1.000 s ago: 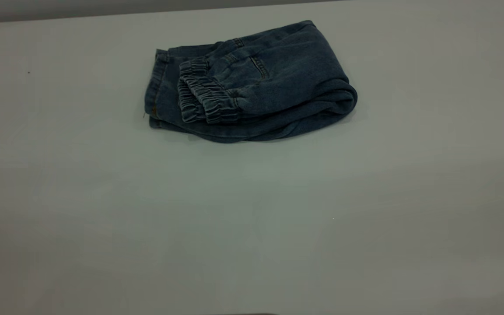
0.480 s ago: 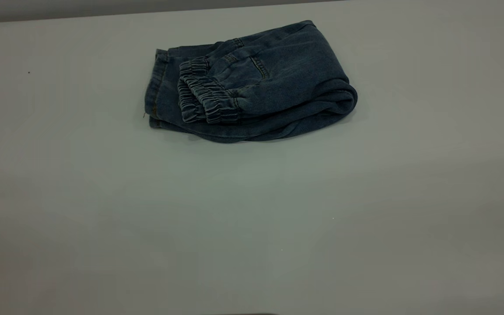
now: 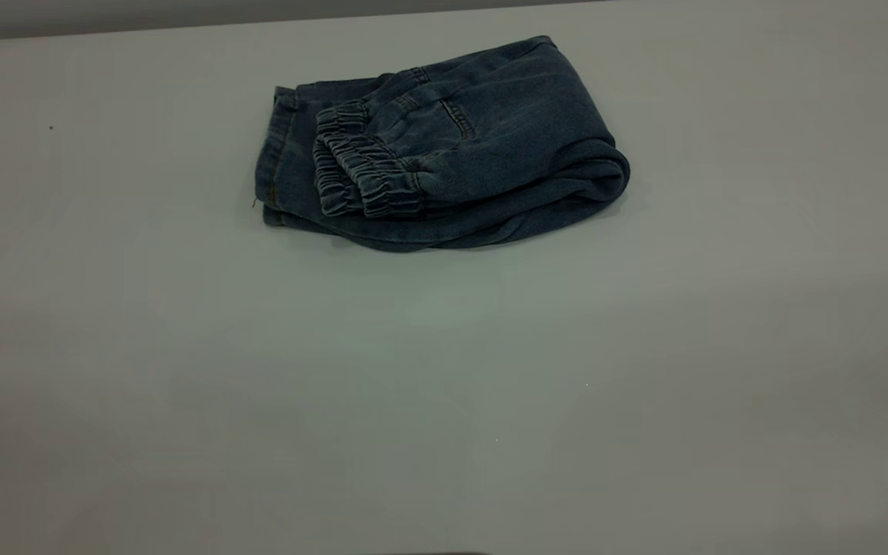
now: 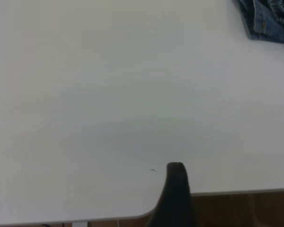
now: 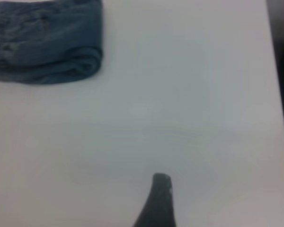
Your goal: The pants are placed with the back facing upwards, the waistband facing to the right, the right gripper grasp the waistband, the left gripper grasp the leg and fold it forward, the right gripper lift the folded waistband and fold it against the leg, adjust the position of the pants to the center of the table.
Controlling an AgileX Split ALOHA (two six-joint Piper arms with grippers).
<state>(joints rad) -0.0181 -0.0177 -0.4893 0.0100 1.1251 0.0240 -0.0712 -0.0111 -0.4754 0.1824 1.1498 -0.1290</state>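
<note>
The pants (image 3: 444, 146) lie folded into a compact blue denim bundle on the far middle of the white table (image 3: 444, 385). The ruffled waistband (image 3: 359, 173) rests on top, turned to the left, with a back pocket seam beside it. A leg's hem (image 3: 273, 158) sticks out under it at the bundle's left end. Neither gripper shows in the exterior view. The left gripper (image 4: 176, 198) hangs by the table's near edge, far from the pants' corner (image 4: 270, 21). The right gripper (image 5: 157, 203) is over bare table, well away from the pants (image 5: 47, 42). Neither touches the cloth.
The table's rounded near corner and front edge (image 4: 227, 191) show in the left wrist view, with brown floor beyond. The table's side edge (image 5: 273, 56) runs along the right wrist view. Broad bare tabletop lies in front of and on both sides of the pants.
</note>
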